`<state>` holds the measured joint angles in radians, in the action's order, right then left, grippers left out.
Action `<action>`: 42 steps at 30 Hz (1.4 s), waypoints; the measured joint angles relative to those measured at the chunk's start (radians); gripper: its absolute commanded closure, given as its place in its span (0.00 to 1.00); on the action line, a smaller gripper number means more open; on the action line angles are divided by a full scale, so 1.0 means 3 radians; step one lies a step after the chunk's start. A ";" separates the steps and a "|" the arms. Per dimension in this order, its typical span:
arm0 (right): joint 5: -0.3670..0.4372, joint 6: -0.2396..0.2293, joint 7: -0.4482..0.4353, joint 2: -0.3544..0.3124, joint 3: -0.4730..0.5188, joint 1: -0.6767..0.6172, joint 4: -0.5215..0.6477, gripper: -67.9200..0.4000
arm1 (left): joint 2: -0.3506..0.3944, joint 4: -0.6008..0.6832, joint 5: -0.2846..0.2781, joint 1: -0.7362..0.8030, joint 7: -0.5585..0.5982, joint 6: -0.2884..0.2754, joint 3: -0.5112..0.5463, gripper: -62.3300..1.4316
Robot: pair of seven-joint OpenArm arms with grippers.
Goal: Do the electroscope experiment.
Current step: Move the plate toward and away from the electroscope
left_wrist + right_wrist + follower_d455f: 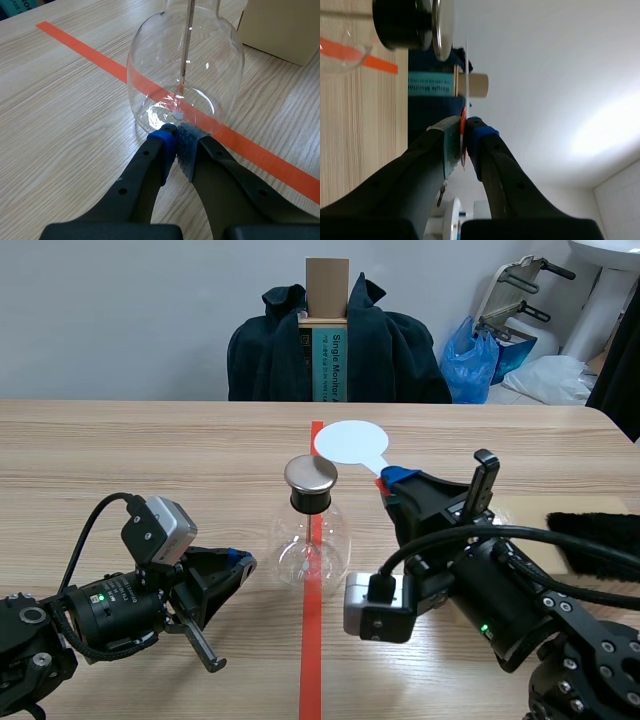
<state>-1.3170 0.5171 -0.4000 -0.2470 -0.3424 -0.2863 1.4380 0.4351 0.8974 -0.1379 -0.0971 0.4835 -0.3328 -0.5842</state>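
The electroscope (312, 540), a clear glass flask with a black stopper and a round metal cap (311, 474), is standing on the orange-red tape line at mid-table. The left gripper (175, 137) is lying low beside it, its fingers pressed together on nothing, tips right at the foot of the glass. The right gripper (392, 480) is pinching the handle of a white round paddle (350, 442), and is holding its disc flat just beside the cap.
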 measured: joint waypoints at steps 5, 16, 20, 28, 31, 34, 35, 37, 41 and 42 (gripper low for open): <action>0.0000 0.0000 -0.0272 0.0000 0.0000 0.0000 0.0000 0.98 | 0.0000 0.0000 0.0000 0.0000 0.0000 0.0000 0.0000 0.93; 0.0000 0.0000 -0.0510 0.0000 0.0000 0.0000 0.0000 0.98 | 0.0000 0.0000 0.0000 0.0000 0.0000 0.0000 0.0000 0.93; 0.0000 0.0000 -0.0510 0.0000 0.0000 0.0000 0.0000 0.98 | 0.0000 0.0000 0.0000 0.0000 0.0000 0.0000 0.0000 0.93; 0.0000 0.0000 -0.0329 0.0000 0.0000 0.0000 0.0000 0.98 | 0.0000 0.0000 0.0000 0.0000 0.0000 0.0000 0.0000 0.93; 0.0000 0.0000 -0.0144 0.0000 0.0000 0.0000 0.0000 0.98 | 0.0000 0.0000 0.0000 0.0000 0.0000 0.0000 0.0000 0.93; 0.0001 0.0000 0.0114 0.0000 0.0000 0.0000 0.0000 0.98 | 0.0000 0.0000 0.0000 0.0000 0.0000 0.0000 0.0000 0.93; 0.0001 0.0000 0.0200 0.0001 0.0001 0.0000 0.0000 0.98 | 0.0000 0.0000 0.0000 0.0000 0.0000 0.0000 0.0000 0.93; 0.0001 -0.0001 0.0345 0.0000 0.0003 0.0000 0.0000 0.98 | 0.0000 0.0000 0.0000 0.0000 0.0000 0.0000 0.0000 0.93; 0.0001 -0.0001 0.0697 0.0000 0.0003 0.0000 0.0000 0.98 | 0.0000 0.0000 0.0000 0.0000 0.0000 0.0000 0.0000 0.93; 0.0003 -0.0001 0.0760 0.0001 0.0003 0.0000 0.0000 0.98 | 0.0000 0.0000 0.0000 0.0000 0.0000 0.0000 0.0000 0.93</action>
<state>-1.3163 0.5167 -0.1719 -0.2466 -0.3416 -0.2863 1.4380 0.4351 0.8974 -0.1379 -0.0971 0.4835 -0.3328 -0.5842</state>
